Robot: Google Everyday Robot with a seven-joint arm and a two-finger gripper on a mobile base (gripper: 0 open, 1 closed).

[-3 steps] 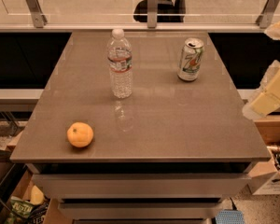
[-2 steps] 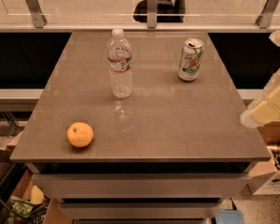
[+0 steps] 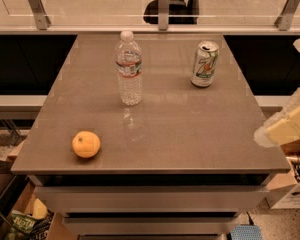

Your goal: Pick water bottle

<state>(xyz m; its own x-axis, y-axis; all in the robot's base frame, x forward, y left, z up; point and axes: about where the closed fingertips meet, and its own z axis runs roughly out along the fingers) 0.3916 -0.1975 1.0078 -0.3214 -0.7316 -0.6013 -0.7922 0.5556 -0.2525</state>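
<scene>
My tool [image 3: 289, 126] hung off the right edge of the worktop [image 3: 190, 134], spread or pressed I couldn't tell, and the water bottle [image 3: 128, 69] stood upright left of the can [image 3: 205, 64], so I judged a level reach to its ribbed middle best.

We see a grey table [image 3: 190, 134] with three things standing well apart on it. The water bottle [image 3: 129, 69] stands upright toward the far left, white cap on, with a faint reflection on the surface in front of it. A green-and-white can [image 3: 204, 64] stands upright at the far right. An orange [image 3: 86, 144] rests near the front left edge. Our gripper [image 3: 287, 126], pale and blurred, hangs at the right edge of the view, just beside the table's right side and touching nothing on it.
</scene>
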